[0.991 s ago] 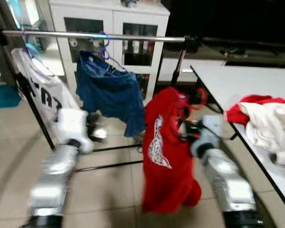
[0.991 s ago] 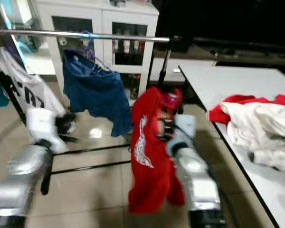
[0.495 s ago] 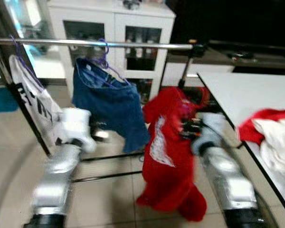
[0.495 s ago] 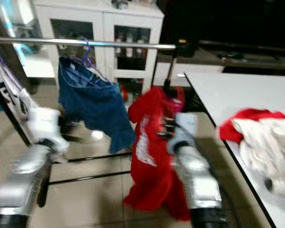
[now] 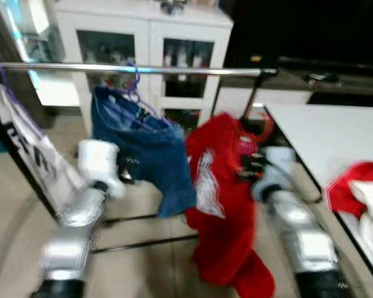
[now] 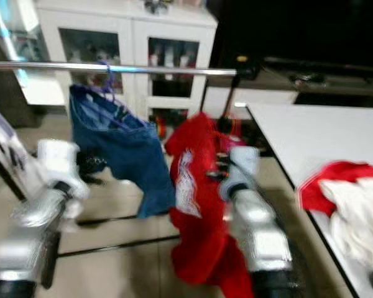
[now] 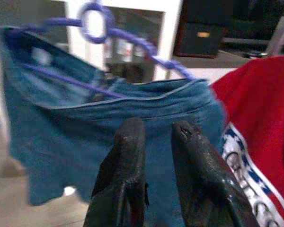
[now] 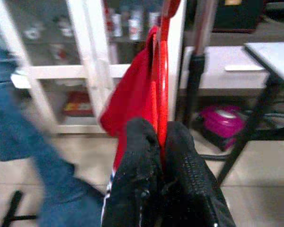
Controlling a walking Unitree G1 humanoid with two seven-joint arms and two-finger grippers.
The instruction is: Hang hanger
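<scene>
My right gripper (image 5: 247, 166) is shut on the neck of a red hanger (image 8: 163, 71) that carries a red shirt (image 5: 217, 205). It holds them below the right end of the metal rail (image 5: 174, 69), and the shirt hangs down toward the floor. On the rail, a purple hanger (image 5: 133, 84) holds blue denim shorts (image 5: 146, 155), just left of the red shirt. My left gripper (image 7: 156, 130) is raised in front of the shorts, with its fingers slightly parted and nothing between them. The views are blurred.
A white printed shirt (image 5: 31, 155) hangs at the rail's left end. Behind the rack stands a white glass-door cabinet (image 5: 149, 31). A white table (image 5: 317, 130) on the right holds a pile of red and white clothes (image 5: 360, 198). The rack's black base bars cross the tiled floor.
The whole picture has shifted as the camera moved. The red shirt and my right gripper still sit under the rail. My left gripper stays raised by the shorts.
</scene>
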